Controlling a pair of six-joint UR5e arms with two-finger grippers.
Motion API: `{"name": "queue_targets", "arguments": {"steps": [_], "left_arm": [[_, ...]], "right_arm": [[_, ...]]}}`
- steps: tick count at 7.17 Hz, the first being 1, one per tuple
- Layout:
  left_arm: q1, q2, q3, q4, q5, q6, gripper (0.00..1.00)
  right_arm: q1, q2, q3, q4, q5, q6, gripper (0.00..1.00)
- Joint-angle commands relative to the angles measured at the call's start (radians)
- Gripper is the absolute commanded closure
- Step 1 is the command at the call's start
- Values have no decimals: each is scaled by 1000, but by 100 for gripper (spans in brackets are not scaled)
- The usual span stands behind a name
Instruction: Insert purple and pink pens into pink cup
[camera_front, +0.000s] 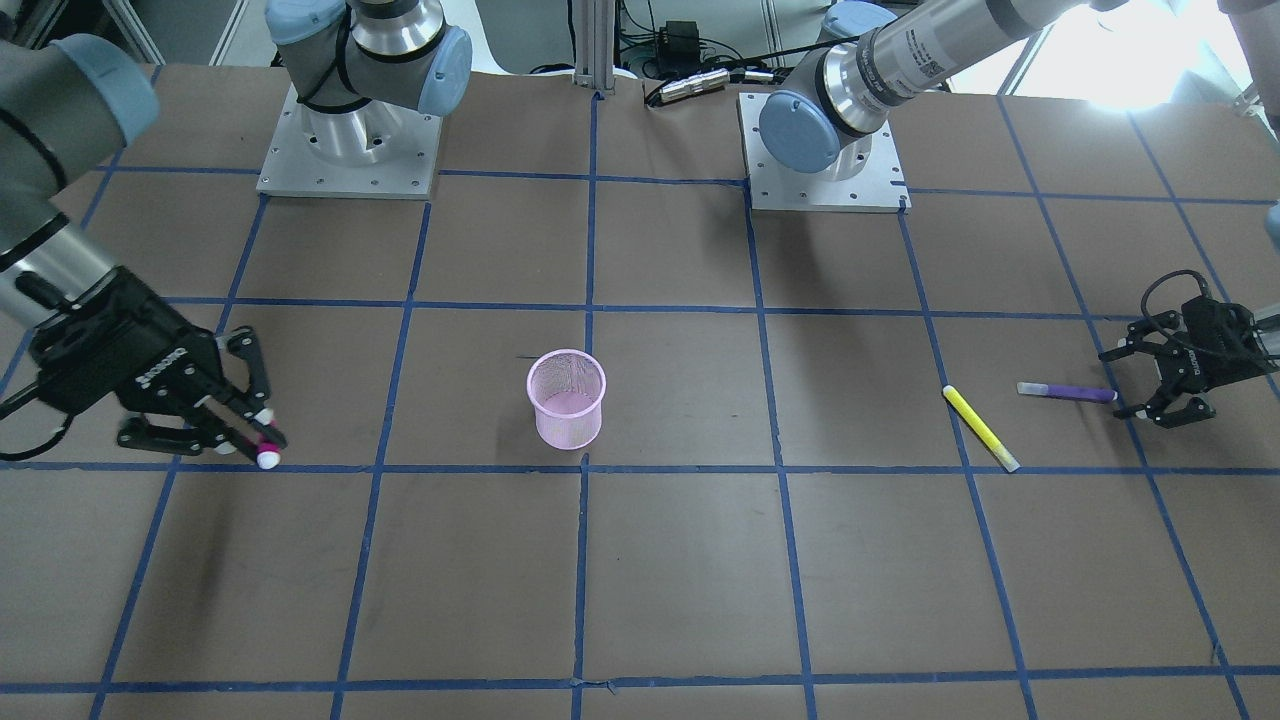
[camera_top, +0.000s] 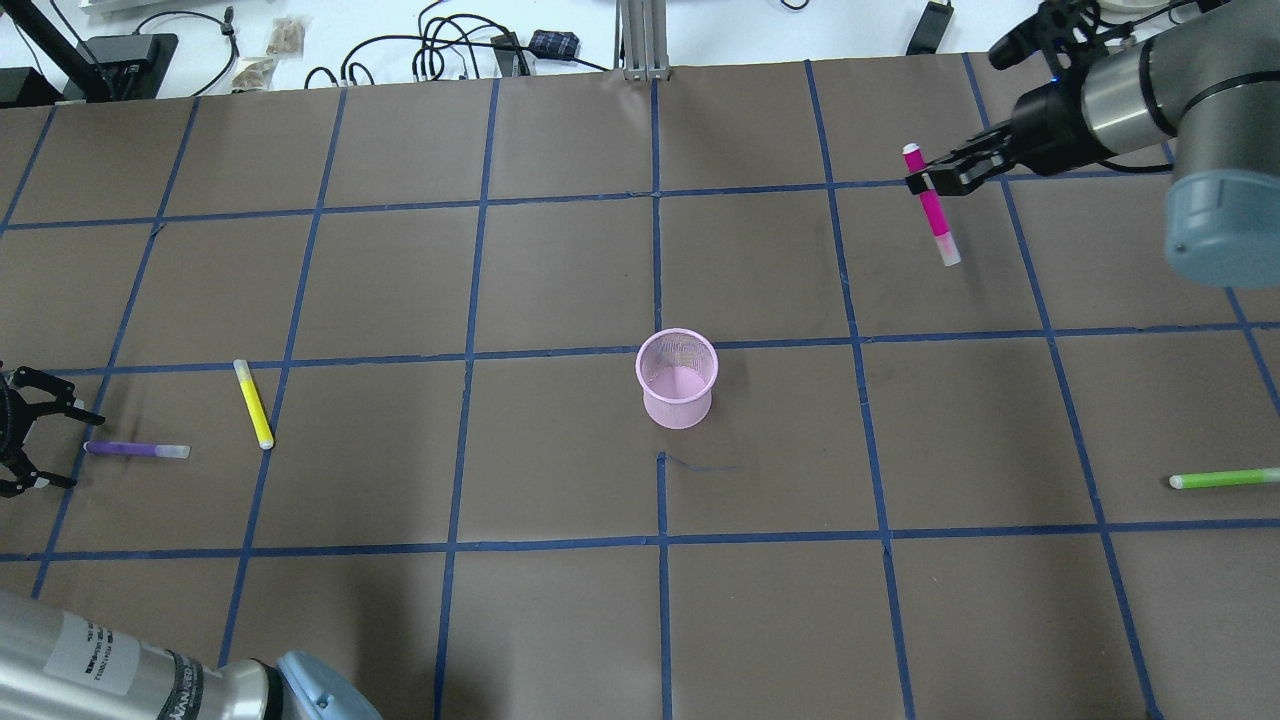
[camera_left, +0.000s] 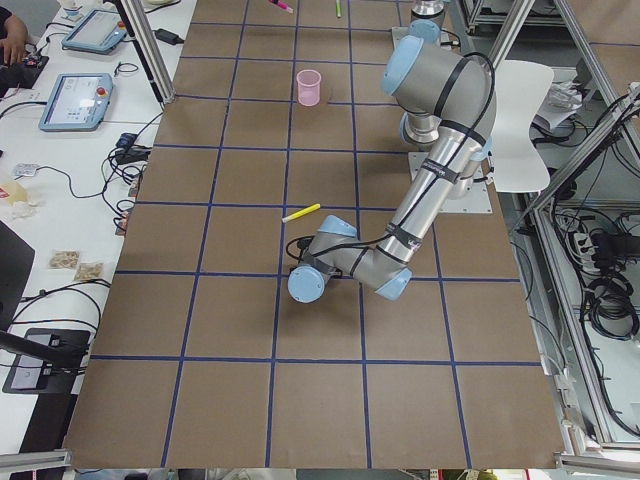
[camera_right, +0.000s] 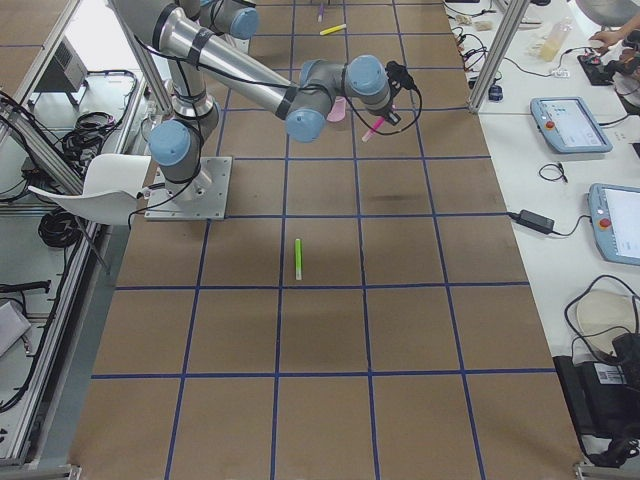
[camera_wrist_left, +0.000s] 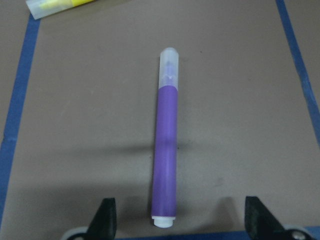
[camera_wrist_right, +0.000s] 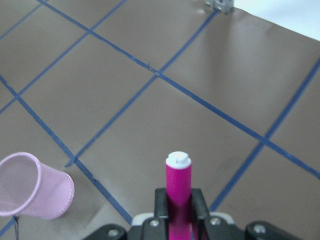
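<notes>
The pink mesh cup (camera_top: 678, 380) stands upright mid-table; it also shows in the front view (camera_front: 566, 398) and the right wrist view (camera_wrist_right: 32, 187). The purple pen (camera_top: 135, 450) lies flat at the table's left end. My left gripper (camera_top: 65, 448) is open, low over the table, with the pen's butt end between its fingertips (camera_wrist_left: 106, 220) in the left wrist view, where the purple pen (camera_wrist_left: 166, 165) points away. My right gripper (camera_top: 935, 182) is shut on the pink pen (camera_top: 937, 218) and holds it above the table, far right of the cup; the pen also shows in the right wrist view (camera_wrist_right: 178, 182).
A yellow pen (camera_top: 253, 403) lies just right of the purple pen, and its end shows in the left wrist view (camera_wrist_left: 60, 6). A green pen (camera_top: 1225, 479) lies near the table's right edge. Cables and adapters lie beyond the far edge.
</notes>
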Motion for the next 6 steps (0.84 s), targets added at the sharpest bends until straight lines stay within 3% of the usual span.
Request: {"name": "queue_targets", "arguments": {"steps": [1,2,3,6], "left_arm": [[0,-2,-1,-2,-3,17,63],[0,-2,-1,-3,-5,17,85],[0,-2,-1,-3,-6,17,100],[0,15,0,-12,-11,14,100]], "right_arm": [[206,-16,105,-381,27,242,100],[293,-14,147,-541,-21,455,100],[355,-1,172,-623,-50,514,100],[446,56,213,-771,-163,677,100]]}}
